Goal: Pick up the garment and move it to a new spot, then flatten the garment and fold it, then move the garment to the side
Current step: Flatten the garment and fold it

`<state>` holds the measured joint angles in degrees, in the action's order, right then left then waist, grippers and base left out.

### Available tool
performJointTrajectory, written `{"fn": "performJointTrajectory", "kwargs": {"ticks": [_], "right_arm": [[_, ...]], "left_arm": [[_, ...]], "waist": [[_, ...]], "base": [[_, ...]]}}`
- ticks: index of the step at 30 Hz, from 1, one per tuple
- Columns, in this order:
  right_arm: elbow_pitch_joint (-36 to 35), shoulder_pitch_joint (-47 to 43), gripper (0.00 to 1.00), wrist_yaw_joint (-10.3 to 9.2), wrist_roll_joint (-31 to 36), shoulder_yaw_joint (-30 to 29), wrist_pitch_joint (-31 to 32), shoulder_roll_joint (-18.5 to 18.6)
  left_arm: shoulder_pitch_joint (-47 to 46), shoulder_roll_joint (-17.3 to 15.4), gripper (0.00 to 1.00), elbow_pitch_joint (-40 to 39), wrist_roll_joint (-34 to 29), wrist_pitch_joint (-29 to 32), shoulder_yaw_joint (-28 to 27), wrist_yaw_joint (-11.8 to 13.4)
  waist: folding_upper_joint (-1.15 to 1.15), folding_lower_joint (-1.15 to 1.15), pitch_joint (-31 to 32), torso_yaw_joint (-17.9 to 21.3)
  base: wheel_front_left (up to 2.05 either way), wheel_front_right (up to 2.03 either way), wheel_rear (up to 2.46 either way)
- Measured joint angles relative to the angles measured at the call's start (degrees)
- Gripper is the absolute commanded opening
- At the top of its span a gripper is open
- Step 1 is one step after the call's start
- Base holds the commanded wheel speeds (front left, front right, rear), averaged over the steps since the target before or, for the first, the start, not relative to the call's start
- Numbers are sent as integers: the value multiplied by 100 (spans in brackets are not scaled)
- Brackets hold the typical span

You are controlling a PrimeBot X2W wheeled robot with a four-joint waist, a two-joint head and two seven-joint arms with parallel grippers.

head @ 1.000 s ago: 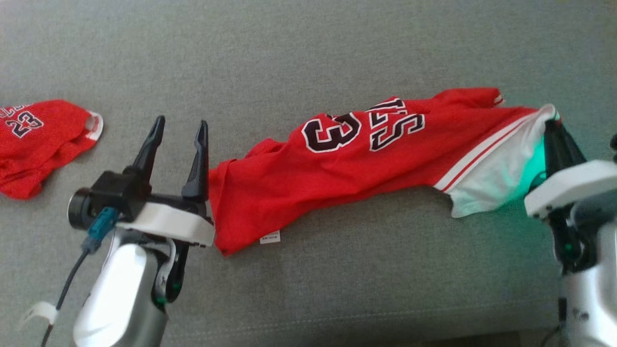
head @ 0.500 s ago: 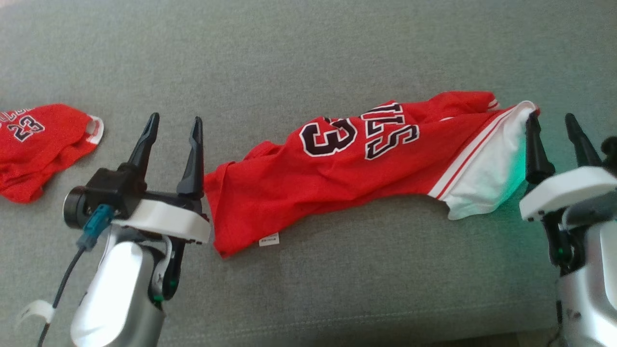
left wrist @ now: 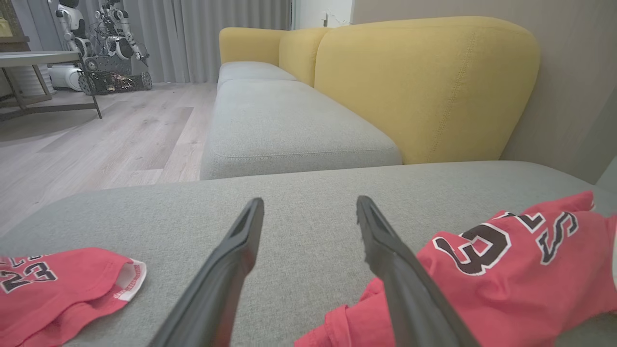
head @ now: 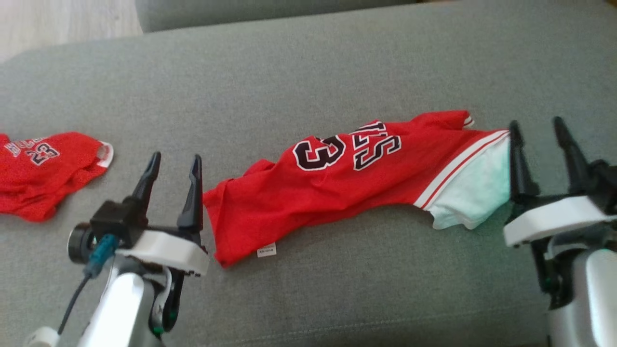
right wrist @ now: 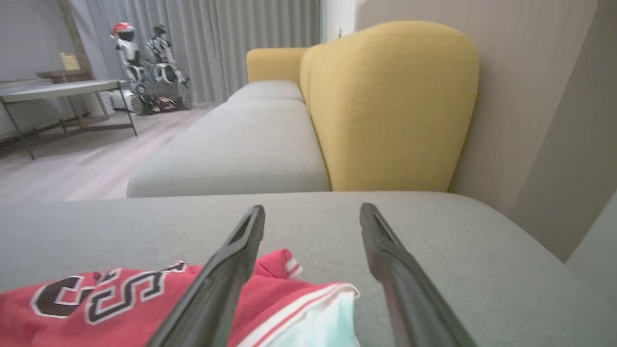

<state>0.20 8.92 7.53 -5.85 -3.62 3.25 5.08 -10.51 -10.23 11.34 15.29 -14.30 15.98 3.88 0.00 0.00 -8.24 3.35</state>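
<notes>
**Jersey down on sofa, both jaws empty**

Red mesh basketball jersey with white-striped trim [head: 337,188]: stretched lengthwise on the grey fabric sofa seat [head: 308,72], between the two sets of jaws. Tagged end just beside the inner finger of the left jaws. White-lined end close against the inner finger of the right jaws; contact not certain.

Left jaws spread wide, pinching nothing. Right jaws likewise spread and empty.

Probable reason for layout: one end per arm, handy for flattening. Cloth bunched and creased, fold not yet begun.

Legible: large black "3" with white edging, then letters ending "LS"; remainder lost in folds. Small white sewn tag [head: 266,250] at the near edge, print too small to read. Outboard of the left jaws, a second crumpled red jersey [head: 38,178] marked "23".
</notes>
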Motion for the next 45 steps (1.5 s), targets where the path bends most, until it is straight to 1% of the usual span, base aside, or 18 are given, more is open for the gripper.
{"fn": "performJointTrajectory", "kwargs": {"ticks": [6,12,16,28,31,36,40,45], "right_arm": [[-178,-387,100,0,37,335,-4,-94],[-257,-587,100,0,29,469,-5,-153],[-254,-627,100,0,-15,489,-18,-203],[-249,-628,100,0,-21,483,-22,-231],[-250,-628,100,0,-21,485,-9,-232],[-252,-626,100,0,-23,512,13,-232],[-234,-621,100,0,-75,547,12,-234],[-226,-619,100,0,-75,579,12,-235]], "left_arm": [[258,-35,100,18,0,9,33,22],[454,-101,100,-2,0,67,46,66],[510,-156,100,-23,1,115,52,110],[567,-189,100,-102,51,144,162,154],[567,-201,100,-113,56,227,188,156],[566,-155,100,44,325,705,371,-55],[565,-27,100,392,573,1161,498,-224],[558,31,100,869,790,1486,559,-363]], "waist": [[0,0,248,-97],[0,0,412,-160],[0,0,466,-169],[0,0,480,-180],[0,0,467,-187],[0,0,384,-185],[0,0,288,-148],[0,0,191,-79]], "base": [[0,0,0],[0,0,0],[0,0,0],[0,0,0],[0,0,0],[0,0,0],[0,0,0],[0,0,0]]}}
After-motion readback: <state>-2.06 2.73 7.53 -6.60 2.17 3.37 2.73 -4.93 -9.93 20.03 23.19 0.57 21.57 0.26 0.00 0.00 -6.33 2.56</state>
